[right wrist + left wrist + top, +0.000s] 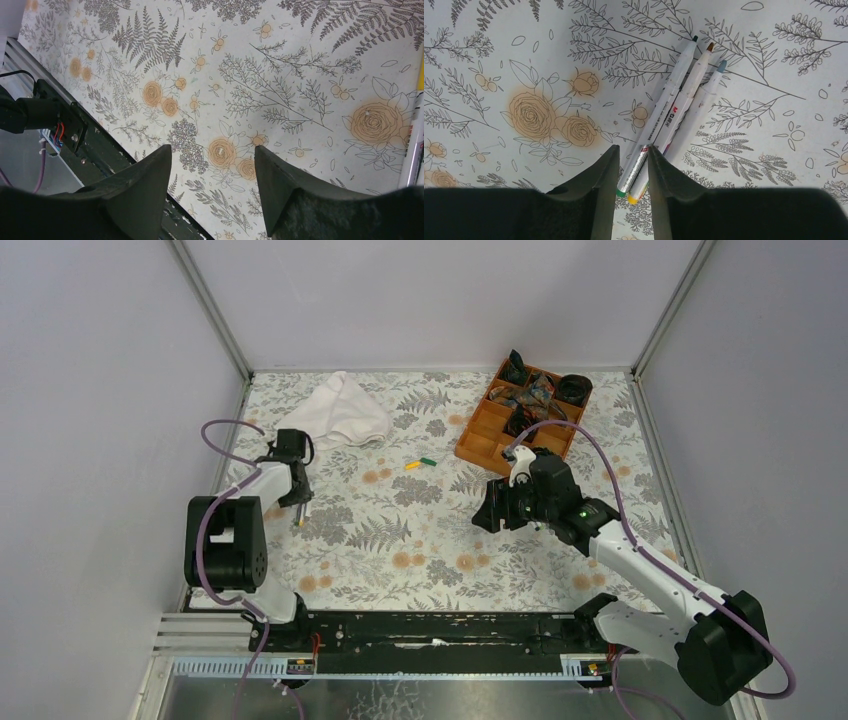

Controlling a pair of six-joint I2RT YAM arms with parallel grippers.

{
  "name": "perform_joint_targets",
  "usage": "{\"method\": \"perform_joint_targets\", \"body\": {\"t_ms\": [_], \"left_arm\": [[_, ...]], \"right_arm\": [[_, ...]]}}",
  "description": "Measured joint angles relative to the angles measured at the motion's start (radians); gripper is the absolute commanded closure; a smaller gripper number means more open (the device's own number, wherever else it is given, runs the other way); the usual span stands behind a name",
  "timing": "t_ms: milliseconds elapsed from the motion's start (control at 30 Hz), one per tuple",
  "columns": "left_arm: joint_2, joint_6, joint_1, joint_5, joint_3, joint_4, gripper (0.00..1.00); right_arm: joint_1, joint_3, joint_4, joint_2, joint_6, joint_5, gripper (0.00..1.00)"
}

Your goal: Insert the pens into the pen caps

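left jaws: narrowed either side of the near ends of two pens (674,117). Can't tell whether they're biting or just flanking.
right jaws: wide apart, nothing between them, over bare desk (280,60).
pens: three, side by side and touching, flat on the desk under your left wrist, tips pointing away from the jaws.
caps: yellow cap (411,466) and green cap (428,461) at mid-desk, just beside each other, well apart from the pens. No others show in the top view.
risk, double pick: two barrel ends sit between your left jaws. Close now and you likely lift both, and one may skew or drop.
risk, roll: the barrels are round and slick, so they may pivot in the jaws. Gripped at the very tail, the tip may droop and miss a cap mouth.
risk, neighbour: the third pen touches the pair and will probably get dragged or rolled aside.
risk, cap slide: the caps are tiny and loose. Push a tip in and the cap likely skids unless your right jaws pin it.
pen material: glossy white plastic, thin cylinders with a printed label, tapering to small coloured tips. Two tail ends are green and yellow.
cap material: short plastic tubes, probably smooth.
desk surface: flat, matte, floral print.
cloth (345,410): white, soft, crumpled, far left.
tray (478,445): orange, rigid, compartmented, far right, with dark items inside.
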Motion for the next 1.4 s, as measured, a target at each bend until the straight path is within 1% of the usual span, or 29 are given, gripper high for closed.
{"method": "perform_joint_targets", "body": {"t_ms": [567, 667, 867, 1100, 1167, 1233, 1333, 1400], "left_arm": [[0.059, 0.007, 0.0, 0.001, 0.017, -0.001, 0.77], [0.07, 0.008, 0.0, 0.0, 0.027, -0.001, 0.82], [0.089, 0.014, 0.003, 0.0, 0.046, -0.003, 0.99], [0.072, 0.011, 0.005, -0.01, 0.047, -0.03, 1.0], [0.041, 0.005, -0.007, -0.03, 0.042, -0.039, 1.0], [-0.019, 0.002, -0.034, -0.054, 0.034, -0.045, 1.0], [-0.163, -0.002, -0.139, -0.077, 0.015, -0.038, 1.0], [-0.269, -0.002, -0.217, -0.051, -0.003, -0.018, 1.0]], "right_arm": [[0.0, -0.008, 0.022, -0.009, 0.021, -0.027, 0.32], [0.0, -0.013, 0.024, -0.009, 0.023, -0.027, 0.32], [0.0, -0.018, 0.025, -0.011, 0.027, -0.026, 0.32], [0.0, -0.021, 0.024, -0.04, 0.043, -0.026, 0.32], [0.0, -0.021, 0.02, -0.046, 0.053, -0.025, 0.31], [0.0, -0.021, 0.016, -0.057, 0.065, -0.023, 0.26], [0.0, -0.018, 0.014, -0.075, 0.079, -0.026, 0.24], [0.0, -0.003, 0.011, -0.081, 0.092, -0.034, 0.24]]}}
